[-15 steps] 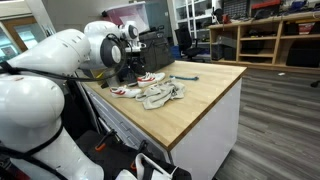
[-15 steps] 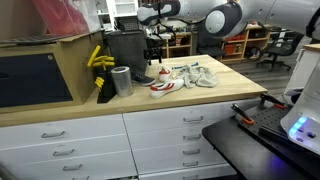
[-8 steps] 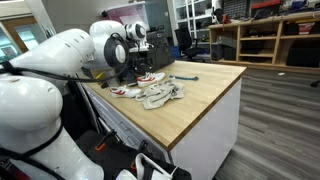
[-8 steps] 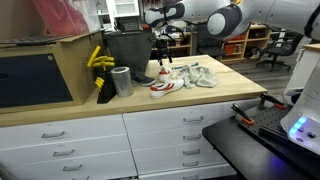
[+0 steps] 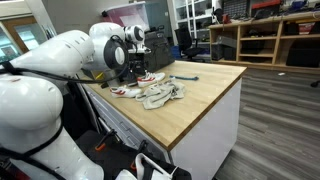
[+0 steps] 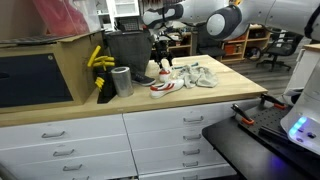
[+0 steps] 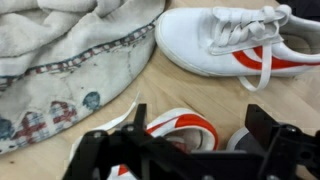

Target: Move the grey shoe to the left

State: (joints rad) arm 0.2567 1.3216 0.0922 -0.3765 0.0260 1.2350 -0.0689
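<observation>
My gripper is open and hangs just above the shoes at the back of the wooden countertop; it shows in both exterior views. In the wrist view one white sneaker with red stripes lies ahead. Another white and red sneaker sits between my fingers. A small patch of the grey shoe, dark with a pale rim, shows by the right finger; the rest is hidden. A crumpled pale whitish-beige cloth lies beside them and shows in both exterior views.
A metal cup, a yellow object and a black box stand close by the shoes. A large brown box stands beside them. A small blue tool lies on the countertop.
My gripper has shifted a little sideways over the shoes and come down slightly. The shoes have not moved.
</observation>
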